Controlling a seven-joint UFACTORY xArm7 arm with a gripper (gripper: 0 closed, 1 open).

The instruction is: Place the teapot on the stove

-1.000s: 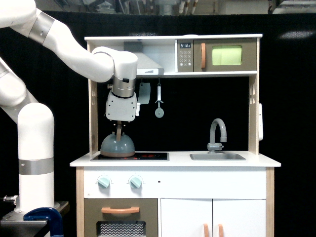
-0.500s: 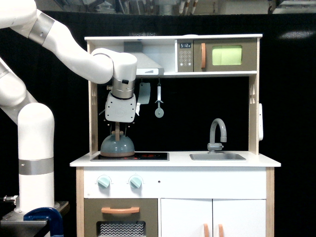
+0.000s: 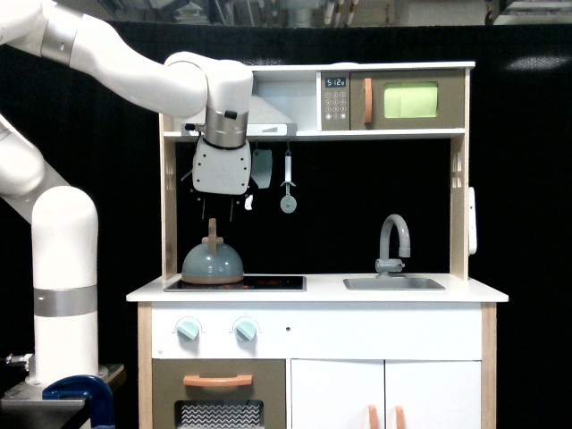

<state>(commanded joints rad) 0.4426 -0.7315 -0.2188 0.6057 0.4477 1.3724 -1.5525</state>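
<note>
The grey-blue teapot [image 3: 212, 263] with its upright light-wood handle stands on the left part of the black stove [image 3: 259, 283], on the toy kitchen's counter. My gripper [image 3: 220, 212] hangs straight above the handle with a clear gap of dark background between them. Its thin fingers point down and are spread apart, open, holding nothing. The white arm reaches in from the exterior view's upper left.
A grey faucet [image 3: 393, 241] and sink basin [image 3: 393, 283] sit on the counter's right. A toy cleaver and a pizza cutter hang just beside the gripper under the shelf [image 3: 357, 134]. The wooden side post [image 3: 168, 214] stands close to the teapot's left.
The gripper let go of the teapot's handle, opened, and rose straight up to under the shelf. The teapot stays on the stove.
</note>
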